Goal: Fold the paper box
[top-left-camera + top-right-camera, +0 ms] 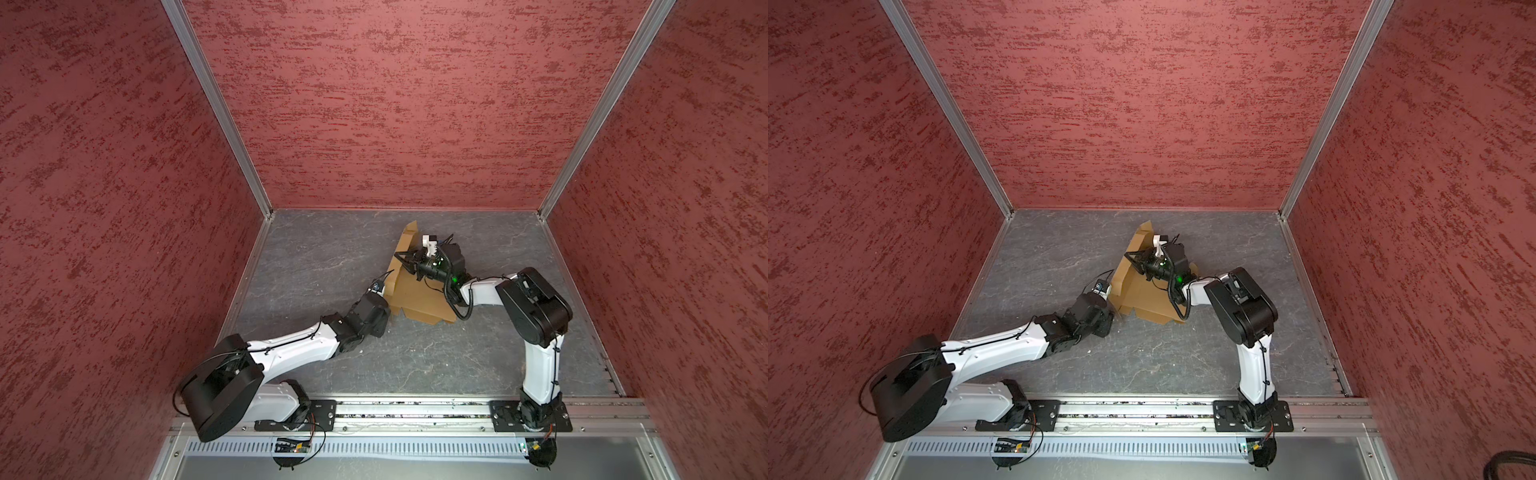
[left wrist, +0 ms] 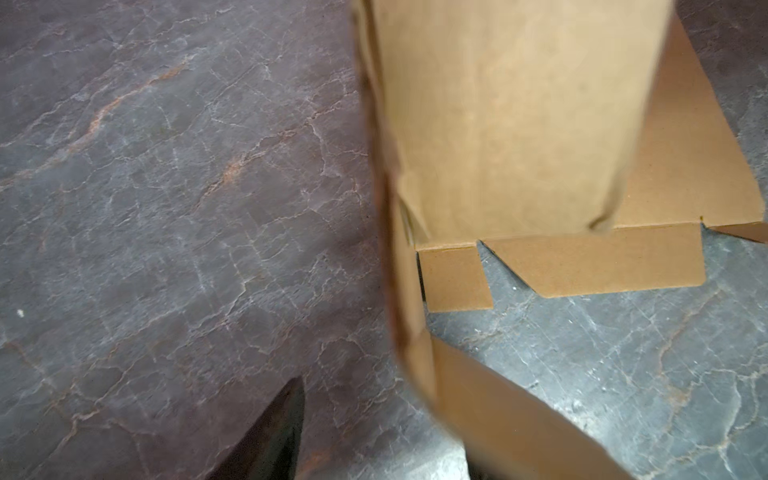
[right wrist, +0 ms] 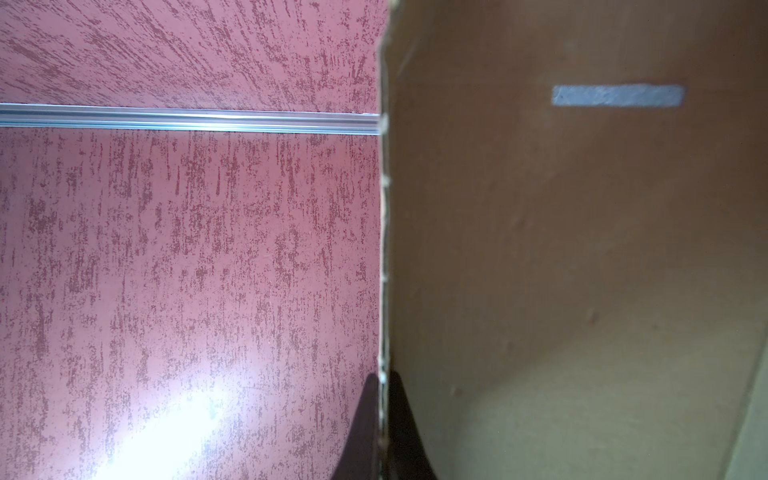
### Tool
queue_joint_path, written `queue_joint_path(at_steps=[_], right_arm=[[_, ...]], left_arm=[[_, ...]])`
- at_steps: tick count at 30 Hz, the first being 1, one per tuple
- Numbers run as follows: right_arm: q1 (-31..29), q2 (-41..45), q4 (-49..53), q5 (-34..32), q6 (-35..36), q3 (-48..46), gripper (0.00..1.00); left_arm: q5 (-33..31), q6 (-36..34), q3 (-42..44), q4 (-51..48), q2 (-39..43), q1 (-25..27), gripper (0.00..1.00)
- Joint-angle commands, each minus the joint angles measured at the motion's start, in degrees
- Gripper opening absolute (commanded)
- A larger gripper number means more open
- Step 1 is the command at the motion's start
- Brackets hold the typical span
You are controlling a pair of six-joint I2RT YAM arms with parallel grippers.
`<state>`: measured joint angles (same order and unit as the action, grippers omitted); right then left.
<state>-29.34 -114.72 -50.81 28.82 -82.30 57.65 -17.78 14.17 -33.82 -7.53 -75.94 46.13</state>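
Little of the folding looks done: the paper box point(image 1: 419, 299) sits just past the middle of the counter point(image 1: 332, 257), toward its far edge, as a mostly flat die-cut sheet with one panel point(image 1: 405, 245) raised steeply and the near flaps point(image 2: 602, 262) lying flat. The right pincer point(image 3: 383, 378) is pressed together on that panel's edge, while the left pincer point(image 2: 376, 390) stands spread astride another upturned edge, not gripping it. By my judgement, standing the walls, tucking the tabs and closing the lid all remain
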Motion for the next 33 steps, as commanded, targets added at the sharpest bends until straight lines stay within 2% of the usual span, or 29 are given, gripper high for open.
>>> queue_joint_path(at_steps=[1, 14, 29, 33], right_arm=[[0.36, 0.37, 5.28, -1.48, -0.91, -1.92, 0.01], [0.16, 0.62, 5.29, -2.27, -1.02, -2.50, 0.00], [0.06, 0.65, 5.28, -2.65, -1.28, -2.78, 0.00], [0.08, 0.74, 4.84, -2.97, -1.59, -3.24, 0.00]], left_arm=[[2.44, -2.56, -1.89, 6.06, -2.00, -0.88, 0.59], [2.98, -1.71, -3.51, 11.31, -6.03, -0.41, 0.55], [-4.27, -0.12, -5.57, 14.12, -8.78, 3.56, 0.44], [-8.06, -0.02, -6.29, 14.06, -8.88, 5.46, 0.41]])
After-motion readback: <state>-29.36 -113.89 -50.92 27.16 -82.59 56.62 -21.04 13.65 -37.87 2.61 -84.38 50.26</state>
